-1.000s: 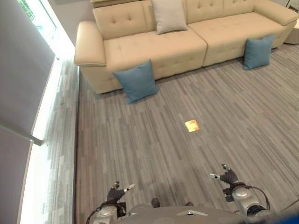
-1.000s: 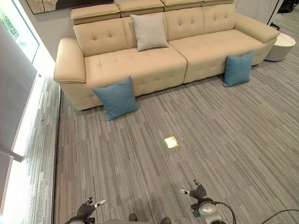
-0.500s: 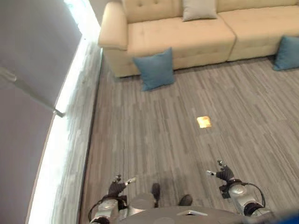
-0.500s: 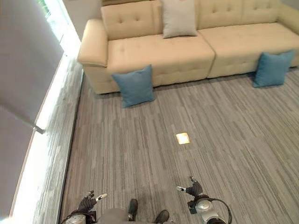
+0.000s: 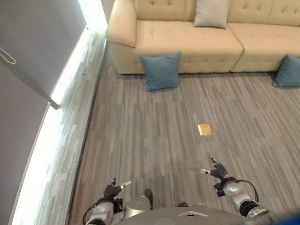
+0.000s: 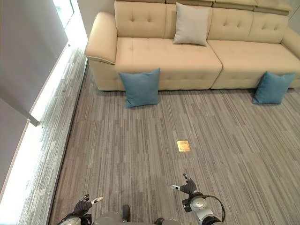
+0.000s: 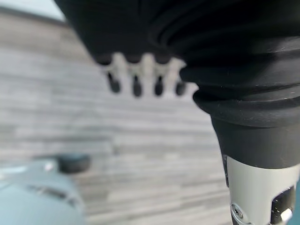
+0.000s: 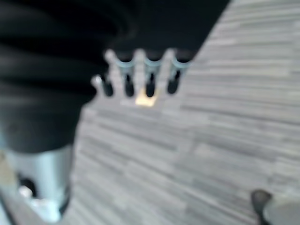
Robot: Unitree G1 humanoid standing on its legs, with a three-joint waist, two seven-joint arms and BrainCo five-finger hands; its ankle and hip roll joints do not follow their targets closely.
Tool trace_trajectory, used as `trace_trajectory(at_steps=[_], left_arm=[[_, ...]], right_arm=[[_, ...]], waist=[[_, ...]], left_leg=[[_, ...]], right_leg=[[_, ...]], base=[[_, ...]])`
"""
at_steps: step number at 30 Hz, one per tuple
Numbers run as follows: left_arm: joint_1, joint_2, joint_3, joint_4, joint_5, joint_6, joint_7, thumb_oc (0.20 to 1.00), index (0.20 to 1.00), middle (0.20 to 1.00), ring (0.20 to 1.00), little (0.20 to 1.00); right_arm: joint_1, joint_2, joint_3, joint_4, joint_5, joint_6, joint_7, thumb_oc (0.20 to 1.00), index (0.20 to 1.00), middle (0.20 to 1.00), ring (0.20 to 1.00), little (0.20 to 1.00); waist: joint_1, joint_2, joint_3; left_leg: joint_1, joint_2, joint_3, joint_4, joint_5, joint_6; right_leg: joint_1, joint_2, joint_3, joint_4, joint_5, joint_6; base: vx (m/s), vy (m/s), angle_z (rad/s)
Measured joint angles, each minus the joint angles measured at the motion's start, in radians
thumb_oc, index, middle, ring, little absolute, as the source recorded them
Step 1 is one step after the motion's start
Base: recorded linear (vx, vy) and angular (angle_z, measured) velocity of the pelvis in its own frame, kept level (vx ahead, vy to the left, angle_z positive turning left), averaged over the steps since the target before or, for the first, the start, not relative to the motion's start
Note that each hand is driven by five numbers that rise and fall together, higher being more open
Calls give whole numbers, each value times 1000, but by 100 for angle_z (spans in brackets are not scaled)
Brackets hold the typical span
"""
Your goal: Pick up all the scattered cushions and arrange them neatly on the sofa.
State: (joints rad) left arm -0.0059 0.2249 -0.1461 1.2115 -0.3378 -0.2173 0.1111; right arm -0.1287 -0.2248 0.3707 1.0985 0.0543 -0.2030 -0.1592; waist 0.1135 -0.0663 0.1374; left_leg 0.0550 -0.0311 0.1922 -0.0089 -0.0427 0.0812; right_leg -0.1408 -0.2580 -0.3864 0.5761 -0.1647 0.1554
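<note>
A beige sofa (image 6: 154, 54) stands along the far wall. One blue cushion (image 6: 140, 87) leans against the sofa's front on the floor, left of centre. Another blue cushion (image 6: 273, 87) leans on the floor at the far right. A grey cushion (image 6: 191, 24) rests upright against the sofa's backrest. My left hand (image 5: 112, 190) hangs low at the bottom left, fingers relaxed and empty. My right hand (image 5: 217, 170) hovers low at the bottom right, open and empty. Both hands are far from the cushions.
A small brass floor plate (image 6: 183, 146) lies in the grey striped carpet between me and the sofa. A bright window strip (image 6: 33, 140) and a grey wall (image 6: 23, 56) run along the left side.
The camera has swung, so the sofa now sits squarer. Both hands stay low and empty.
</note>
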Motion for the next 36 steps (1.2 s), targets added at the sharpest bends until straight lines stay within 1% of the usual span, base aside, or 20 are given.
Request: trace_trajectory(at_steps=[2,4,8,9,10,11,12,13,14,15,16,19,21,23,26,29,30,32,34,36], left_arm=[[-10,9,-1,0,0,0,0,1000,1000,1000,1000,1000],[-14,13,-2,0,0,7,1,1000,1000,1000,1000,1000],[-24,-2,0,0,-5,8,2,1000,1000,1000,1000,1000],[-19,-2,-2,0,-5,8,2,1000,1000,1000,1000,1000],[-10,-9,-9,0,-5,9,2,1000,1000,1000,1000,1000],[-5,-20,-12,-2,-5,9,2,1000,1000,1000,1000,1000],[-7,-26,-11,-1,-7,10,2,1000,1000,1000,1000,1000],[-33,-25,-8,-1,-11,11,3,1000,1000,1000,1000,1000],[-44,-23,-10,-3,-19,10,1,1000,1000,1000,1000,1000],[-56,-24,-7,-12,-40,8,2,1000,1000,1000,1000,1000],[-91,-18,-5,-12,-45,7,3,1000,1000,1000,1000,1000],[-102,-21,-4,-26,-47,8,3,1000,1000,1000,1000,1000],[-92,-15,2,-29,-43,8,3,1000,1000,1000,1000,1000],[-96,-3,9,-29,-44,5,3,1000,1000,1000,1000,1000],[-72,38,39,3,-43,16,4,1000,1000,1000,1000,1000],[-73,34,26,-1,-42,15,1,1000,1000,1000,1000,1000],[-97,29,23,1,-42,18,2,1000,1000,1000,1000,1000],[-110,30,-18,-17,-38,9,1,1000,1000,1000,1000,1000],[-107,24,-19,-6,-35,14,3,1000,1000,1000,1000,1000],[-83,20,-23,-2,-34,17,3,1000,1000,1000,1000,1000]], right_arm=[[3,10,1,-25,0,0,2,1000,1000,1000,1000,1000],[1,10,1,-45,1,0,2,1000,1000,1000,1000,1000],[1,11,1,-43,2,5,3,1000,1000,1000,1000,1000],[3,12,1,-41,2,8,4,1000,1000,1000,1000,1000],[7,8,-7,-38,3,10,4,1000,1000,1000,1000,1000],[8,-3,-8,-33,6,11,4,1000,1000,1000,1000,1000],[1,-11,-10,-38,17,11,4,1000,1000,1000,1000,1000],[7,-16,-14,-51,29,11,2,1000,1000,1000,1000,1000],[6,-18,-13,-55,38,11,2,1000,1000,1000,1000,1000],[-8,-20,-11,-46,41,10,-1,1000,1000,1000,1000,1000],[-45,-9,-5,-3,46,6,-4,1000,1000,1000,1000,1000],[-75,-8,0,2,60,9,-2,1000,1000,1000,1000,1000],[-61,-9,4,5,61,10,-3,1000,1000,1000,1000,1000],[-54,-2,31,21,61,10,-2,1000,1000,1000,1000,1000],[-24,55,33,34,60,10,-1,1000,1000,1000,1000,1000],[-14,59,36,29,60,10,1,1000,1000,1000,1000,1000],[-17,52,39,-10,60,11,1,1000,1000,1000,1000,1000],[-14,49,44,-27,59,12,4,1000,1000,1000,1000,1000],[-25,40,38,-53,59,9,8,1000,1000,1000,1000,1000],[-27,36,36,-70,59,9,8,1000,1000,1000,1000,1000]], waist=[[-4,-14,-4],[-19,-14,2],[-28,-22,11],[-38,-33,8],[-44,-24,11],[-43,-1,8],[-42,8,11],[-61,-21,16],[-60,-48,16],[-28,-55,18],[1,-72,26],[2,-74,31],[-13,-81,42],[8,-87,38],[0,-149,3],[-1,-112,0],[-29,-85,9],[-34,-44,11],[-43,-30,10],[-54,-16,4]], left_leg=[[6,-6,-20,-20,2,-2],[5,-6,-41,-27,3,-9],[10,-3,-107,-36,-21,-19],[30,-2,-130,-42,-21,-23],[53,17,-162,-44,-34,-45],[68,51,-175,-41,-40,-69],[39,76,-185,21,-52,-97],[-38,64,-188,165,-52,-128],[-122,60,-149,331,-57,-152],[-203,80,-116,494,-49,-164],[-297,119,-82,641,-45,-212],[-335,124,-9,245,-4,-176],[-355,98,48,41,99,-179],[-372,108,42,24,145,-184],[-293,49,61,66,157,-27],[-172,37,68,-1,124,17],[-111,3,57,-7,91,42],[-61,-20,45,-19,53,28],[-13,-38,46,-38,27,35],[27,-56,39,-49,16,16]], right_leg=[[-33,46,106,-113,-6,9],[-49,79,143,-260,22,-4],[-79,78,136,-454,158,-4],[-53,78,118,-481,176,-19],[-2,96,115,-511,236,-46],[36,130,99,-541,227,-62],[84,155,61,-591,222,-76],[117,143,15,-632,216,-81],[136,142,-7,-665,229,-114],[153,155,-3,-668,212,-167],[169,165,-2,-673,191,-182],[200,201,-16,-668,147,-155],[256,216,-44,-674,84,-124],[307,242,-37,-668,56,-129],[357,172,-10,-586,1,-63],[246,91,-3,-225,2,-6],[88,33,64,92,7,70],[-40,19,67,98,2,64],[-104,10,70,48,7,59],[-147,10,61,-145,45,21]], base=[[139,-12,29],[170,-49,31],[300,-72,44],[277,-101,89],[351,-200,76],[298,-217,75],[257,-237,99],[164,-198,117],[175,-157,82],[207,-111,11],[230,-15,-6],[319,27,3],[288,34,19],[344,156,-25],[294,227,-41],[259,264,-13],[235,157,33],[338,117,36],[259,19,3],[221,-23,20]])
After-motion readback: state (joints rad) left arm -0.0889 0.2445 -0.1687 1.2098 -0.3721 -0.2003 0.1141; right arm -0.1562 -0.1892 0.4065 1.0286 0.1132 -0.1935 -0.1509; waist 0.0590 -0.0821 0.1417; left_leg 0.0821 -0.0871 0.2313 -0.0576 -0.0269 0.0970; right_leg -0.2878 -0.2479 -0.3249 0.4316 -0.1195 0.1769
